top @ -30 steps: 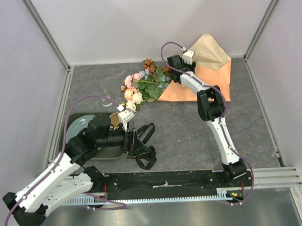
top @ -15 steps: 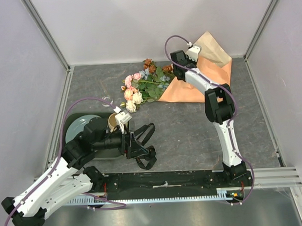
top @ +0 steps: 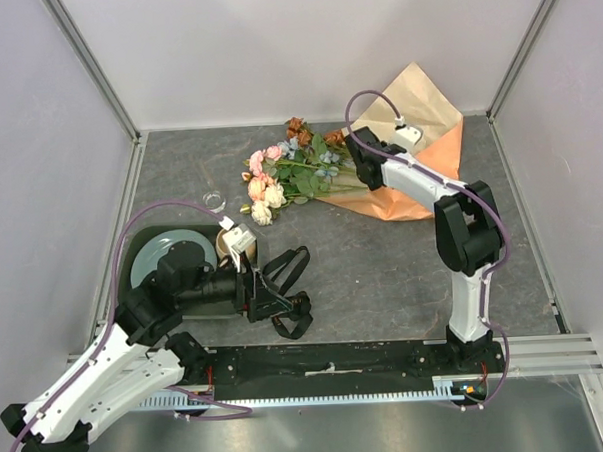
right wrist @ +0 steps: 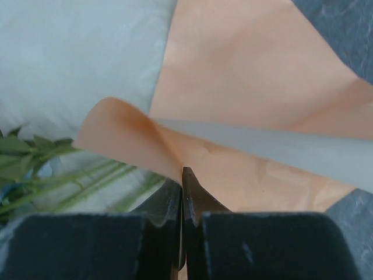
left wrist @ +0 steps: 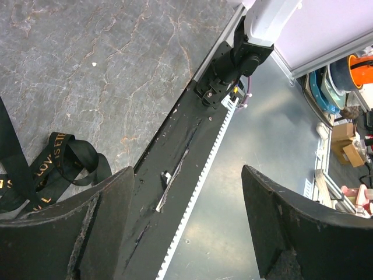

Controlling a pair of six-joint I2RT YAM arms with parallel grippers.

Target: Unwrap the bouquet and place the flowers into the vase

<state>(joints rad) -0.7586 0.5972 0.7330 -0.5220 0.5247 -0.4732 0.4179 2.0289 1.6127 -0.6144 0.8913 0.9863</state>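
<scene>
The black ribbon (left wrist: 49,165) on the table (left wrist: 116,70) is carrying gold capital lettering along its length. In the left wrist view, one loop is showing letters that seem to be reading "LOVSE", with further letters turning out of sight around the fold. A second stretch at the left edge of that view is showing a gold letter or two, too cut off to read. From above, the print is appearing too small to make out.

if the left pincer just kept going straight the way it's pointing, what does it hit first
Probably the black base plate along the near edge: in the wrist view it fills the gap ahead of the open left pincer. The black ribbon lies off to one side. Depth is unclear, though.
</scene>
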